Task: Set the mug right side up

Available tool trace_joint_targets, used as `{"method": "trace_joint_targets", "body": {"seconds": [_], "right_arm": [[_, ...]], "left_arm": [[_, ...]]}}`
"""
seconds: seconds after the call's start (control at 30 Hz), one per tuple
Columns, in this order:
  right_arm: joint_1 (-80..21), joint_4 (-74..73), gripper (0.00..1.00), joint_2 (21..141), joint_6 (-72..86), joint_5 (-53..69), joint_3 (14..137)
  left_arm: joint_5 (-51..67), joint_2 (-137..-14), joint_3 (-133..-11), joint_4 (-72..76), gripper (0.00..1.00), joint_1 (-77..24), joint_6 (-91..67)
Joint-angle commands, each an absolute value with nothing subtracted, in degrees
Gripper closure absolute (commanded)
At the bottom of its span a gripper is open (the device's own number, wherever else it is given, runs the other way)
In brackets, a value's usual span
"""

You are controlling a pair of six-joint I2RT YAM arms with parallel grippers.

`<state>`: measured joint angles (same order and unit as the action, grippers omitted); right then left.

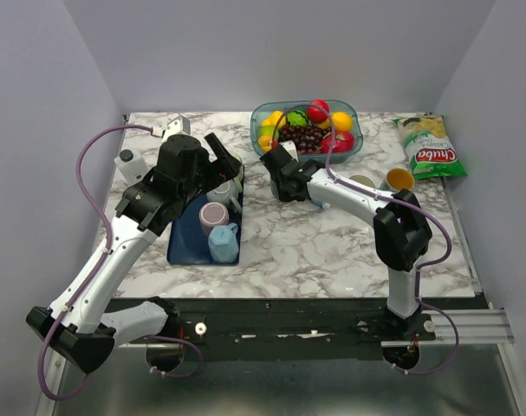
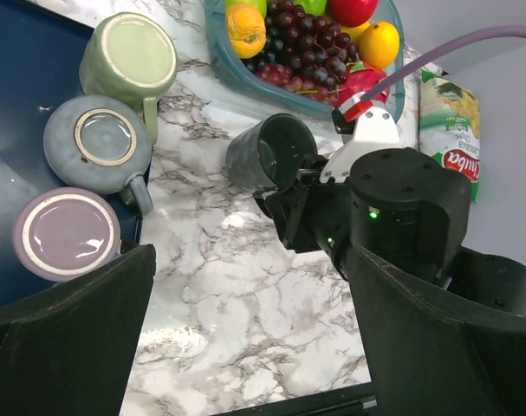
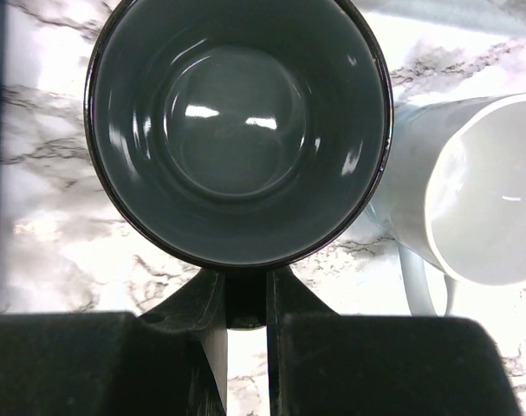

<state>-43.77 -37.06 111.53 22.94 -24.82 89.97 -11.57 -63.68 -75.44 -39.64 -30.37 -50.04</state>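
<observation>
A dark mug [image 3: 237,130] with a grey inside is held by its handle in my right gripper [image 3: 245,299], whose fingers are shut on the handle. In the left wrist view the dark mug [image 2: 267,154] is tilted on its side over the marble, its mouth facing the right gripper [image 2: 301,186]. In the top view the right gripper [image 1: 284,180] is just in front of the fruit bowl. My left gripper [image 2: 250,260] is open and empty above the marble, next to the tray; in the top view it [image 1: 226,165] hangs over the tray's far end.
A dark blue tray [image 1: 186,244] holds upside-down mugs: green [image 2: 128,61], grey-blue [image 2: 98,143] and purple [image 2: 65,234]. A white mug [image 3: 479,191] stands next to the dark mug. A fruit bowl [image 1: 306,130], a chips bag [image 1: 431,149] and a yellow cup [image 1: 399,179] are at the back.
</observation>
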Motion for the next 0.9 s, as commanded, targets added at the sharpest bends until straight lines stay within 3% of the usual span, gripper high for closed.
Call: {"method": "trace_joint_targets", "body": {"seconds": [0.0, 0.33, 0.43, 0.53, 0.57, 0.67, 0.77, 0.87], "right_arm": [[-43.16, -35.95, 0.99, 113.73, 24.43, -28.65, 92.9], [-41.31, -36.21, 0.96, 118.12, 26.28, -27.34, 95.01], [-40.87, -36.74, 0.85, 118.56, 27.07, -26.98, 95.36], [-40.69, -36.74, 0.65, 118.13, 27.16, -26.54, 95.1], [-40.69, -36.74, 0.52, 117.43, 27.33, -26.37, 94.92], [-40.69, -36.21, 0.35, 114.8, 27.51, -24.62, 93.79], [-40.69, -35.77, 0.23, 112.16, 27.6, -21.45, 93.43], [-40.69, -35.51, 0.17, 108.03, 27.51, -18.55, 93.43]], "left_arm": [[-12.48, -64.33, -74.71, -41.48, 0.01, -29.62, -48.52], [-11.87, -64.69, -74.09, -43.06, 0.01, -29.27, -48.34], [-11.6, -64.86, -73.48, -43.33, 0.01, -29.27, -48.69], [-11.16, -65.13, -73.04, -43.77, 0.01, -29.18, -48.95], [-11.25, -65.3, -73.04, -43.94, 0.01, -29.18, -48.96], [-11.6, -65.48, -73.3, -45.35, 0.01, -29.18, -48.78], [-12.3, -66.0, -74.0, -48.06, 0.01, -29.18, -47.99], [-13.18, -66.18, -73.92, -51.05, 0.01, -29.18, -47.55]]}}
